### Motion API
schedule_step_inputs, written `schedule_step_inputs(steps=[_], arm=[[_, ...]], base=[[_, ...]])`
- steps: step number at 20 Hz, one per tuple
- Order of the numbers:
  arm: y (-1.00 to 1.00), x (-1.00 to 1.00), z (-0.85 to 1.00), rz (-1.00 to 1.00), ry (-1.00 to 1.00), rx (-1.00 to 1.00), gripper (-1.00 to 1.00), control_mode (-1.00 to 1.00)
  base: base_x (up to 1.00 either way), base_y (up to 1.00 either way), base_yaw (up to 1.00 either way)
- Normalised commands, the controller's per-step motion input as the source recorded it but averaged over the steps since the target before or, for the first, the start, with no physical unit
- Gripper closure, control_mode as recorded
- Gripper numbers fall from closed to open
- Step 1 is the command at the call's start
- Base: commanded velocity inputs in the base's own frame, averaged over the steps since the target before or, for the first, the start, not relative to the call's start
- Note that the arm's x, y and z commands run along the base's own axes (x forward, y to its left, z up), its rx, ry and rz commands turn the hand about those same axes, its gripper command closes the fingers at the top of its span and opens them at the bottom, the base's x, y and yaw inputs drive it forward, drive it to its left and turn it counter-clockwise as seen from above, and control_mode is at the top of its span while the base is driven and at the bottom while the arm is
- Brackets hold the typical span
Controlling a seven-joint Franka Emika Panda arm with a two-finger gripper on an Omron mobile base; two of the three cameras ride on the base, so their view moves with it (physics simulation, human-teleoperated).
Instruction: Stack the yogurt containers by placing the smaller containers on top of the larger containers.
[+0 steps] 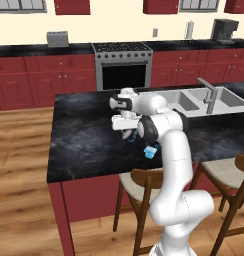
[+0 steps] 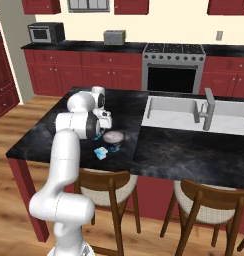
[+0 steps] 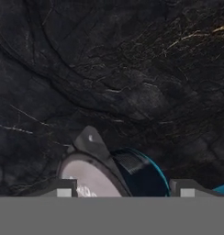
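Yogurt cups sit mid-frame on the black island counter (image 2: 54, 135): widest pale-lidded cup (image 2: 114, 137), then the tiny light-blue cup (image 2: 100, 152) below-left of it. My gripper (image 3: 122, 188) hangs directly above a round cup (image 3: 93, 179), fingers straddling it, whether pinching I cannot tell.

Fitted with red cabinets (image 1: 44, 80) under a black rear counter (image 1: 39, 50), a steel range (image 1: 123, 65) set between them, against a cream wall (image 1: 119, 25). Centred on a black marble island (image 1: 84, 140) carrying a steel sink (image 2: 174, 112) and faucet (image 2: 208, 107). Floored in wood planks (image 1: 19, 150), with wooden stools (image 2: 206, 210) drawn up at the near side.
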Motion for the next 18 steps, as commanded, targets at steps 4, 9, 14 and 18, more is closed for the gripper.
schedule_step_inputs(steps=[4,9,14,18], arm=[[-0.01,-0.04,0.09,-0.05,-0.02,0.0,1.0,-1.0],[-0.04,-0.07,0.36,-0.1,0.0,0.03,1.0,-1.0],[-0.08,-0.01,0.4,-0.11,0.0,0.05,1.0,-1.0],[-0.18,-0.12,0.41,-0.13,0.0,0.07,1.0,-1.0]], base=[[0.0,0.0,0.0],[0.0,0.0,0.0],[0.0,0.0,0.0],[0.0,0.0,0.0]])
